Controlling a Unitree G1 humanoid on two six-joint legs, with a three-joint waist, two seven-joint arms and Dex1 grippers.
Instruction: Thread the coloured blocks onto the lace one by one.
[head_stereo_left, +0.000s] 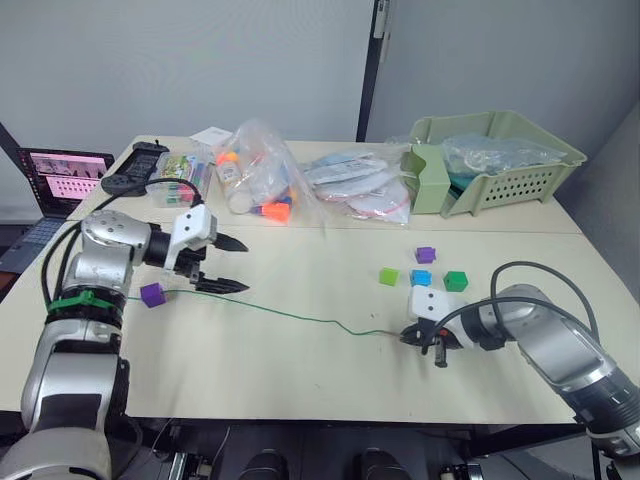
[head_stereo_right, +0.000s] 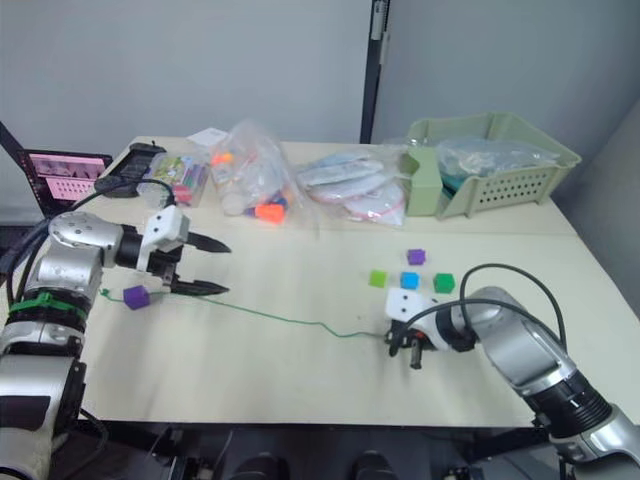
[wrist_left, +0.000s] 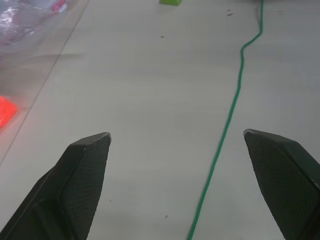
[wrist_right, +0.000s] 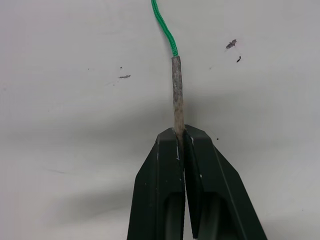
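Right claw (wrist_right: 181, 137) pinches the lace (head_stereo_left: 290, 315) — its tip end hidden between fingers; left claw (head_stereo_left: 232, 264) gapes.

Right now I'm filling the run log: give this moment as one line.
right hand: shut on lace tip | left hand: open over lace | purple block: on lace | four blocks: loose

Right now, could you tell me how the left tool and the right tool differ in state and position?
The left tool is open and holds nothing, while the right tool is shut on the lace's greyish tip. The left tool sits beside the purple block near the lace's far end; the right tool sits just in front of the cluster holding the blue block. The right one is low over the table and the left one is higher up, both near the lace.
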